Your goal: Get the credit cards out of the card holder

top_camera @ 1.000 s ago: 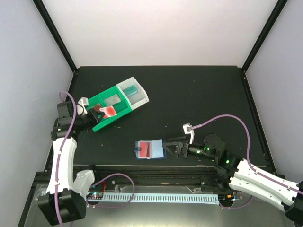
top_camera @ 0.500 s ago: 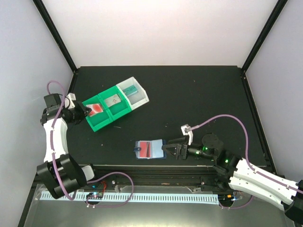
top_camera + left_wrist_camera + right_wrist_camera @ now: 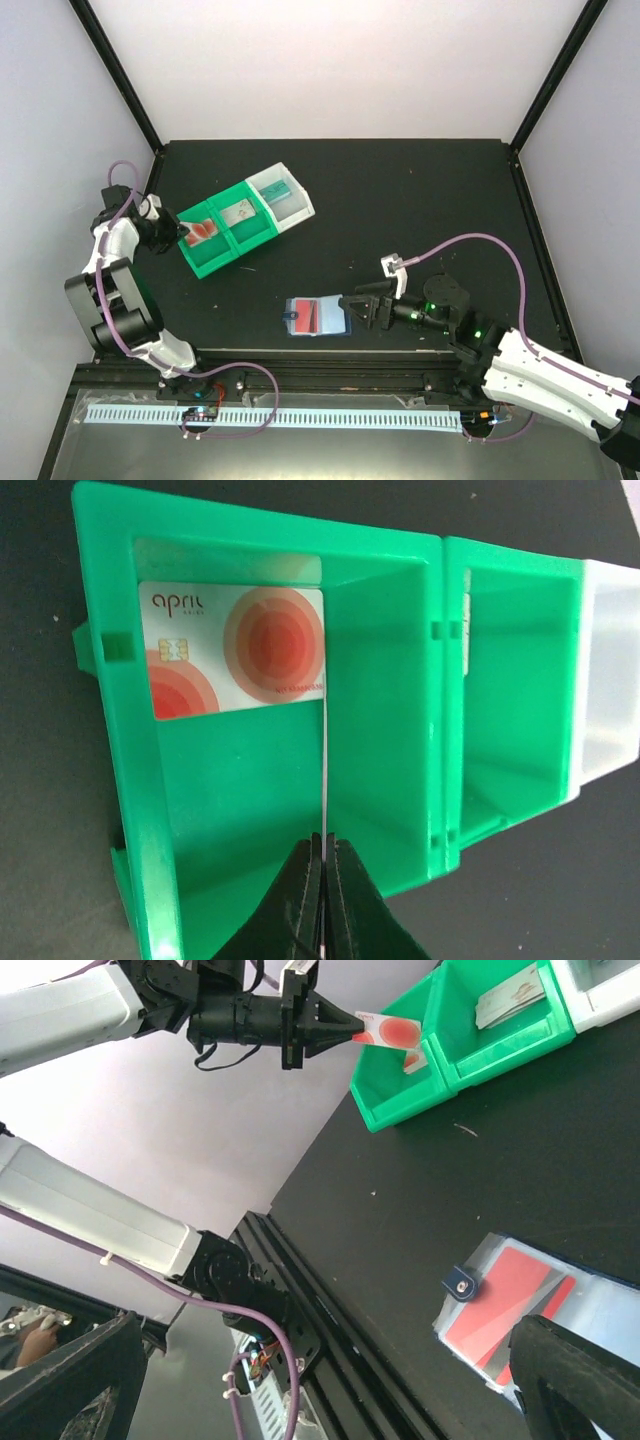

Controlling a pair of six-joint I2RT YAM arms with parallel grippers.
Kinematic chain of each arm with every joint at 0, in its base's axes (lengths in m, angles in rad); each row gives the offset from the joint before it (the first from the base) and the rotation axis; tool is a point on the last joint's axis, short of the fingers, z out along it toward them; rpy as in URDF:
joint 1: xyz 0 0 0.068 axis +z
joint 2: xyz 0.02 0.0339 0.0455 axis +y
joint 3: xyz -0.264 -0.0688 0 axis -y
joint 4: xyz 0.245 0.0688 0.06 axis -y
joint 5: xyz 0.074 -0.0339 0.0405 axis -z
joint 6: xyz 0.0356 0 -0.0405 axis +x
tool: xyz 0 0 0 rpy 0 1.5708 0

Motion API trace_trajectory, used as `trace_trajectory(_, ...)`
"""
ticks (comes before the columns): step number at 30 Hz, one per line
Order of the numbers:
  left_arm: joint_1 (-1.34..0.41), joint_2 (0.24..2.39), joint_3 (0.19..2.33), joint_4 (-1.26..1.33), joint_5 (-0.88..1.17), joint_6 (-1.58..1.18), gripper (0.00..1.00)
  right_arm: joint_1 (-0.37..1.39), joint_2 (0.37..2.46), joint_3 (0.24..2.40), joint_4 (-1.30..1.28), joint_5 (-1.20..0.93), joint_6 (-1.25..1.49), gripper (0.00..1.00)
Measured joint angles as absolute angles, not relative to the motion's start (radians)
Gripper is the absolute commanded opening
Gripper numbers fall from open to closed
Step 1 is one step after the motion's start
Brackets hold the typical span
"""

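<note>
Black tabletop (image 3: pixel 400 200), pale walls (image 3: pixel 330 60), holder (image 3: pixel 317 316) near front edge centre, right claw (image 3: pixel 355 309) wide, still beside it, left claw (image 3: pixel 324 852) pinching a card (image 3: pixel 385 1028) over tray (image 3: pixel 240 225), drawn back toward left edge

Robot lab, white-walled enclosure (image 3: pixel 340 70), black table (image 3: pixel 420 200)

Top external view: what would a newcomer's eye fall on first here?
The bright green compartment tray at the far left, where the left gripper is shut on a credit card above its end compartment. Next, the pale-blue card holder near the front edge, a red card inside, with the open right gripper at its right end.
</note>
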State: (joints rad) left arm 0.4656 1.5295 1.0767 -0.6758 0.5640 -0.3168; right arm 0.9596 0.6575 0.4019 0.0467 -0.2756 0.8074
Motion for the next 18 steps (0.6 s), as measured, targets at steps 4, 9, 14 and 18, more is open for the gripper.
trace_trajectory(4,0.466,1.594,1.098,-0.656,0.564,-0.317,0.01,0.96,0.683,0.449,0.013,-0.258,0.783,1.0)
trace_trajectory(9,0.466,1.634,1.133,-0.645,0.564,-0.317,0.02,0.96,0.715,0.48,0.012,-0.216,0.761,1.0)
trace_trajectory(14,0.466,1.679,1.164,-0.625,0.563,-0.318,0.02,0.96,0.752,0.503,-0.007,-0.202,0.744,1.0)
trace_trajectory(18,0.463,1.715,1.185,-0.627,0.561,-0.324,0.01,0.96,0.757,0.52,-0.007,-0.196,0.738,1.0)
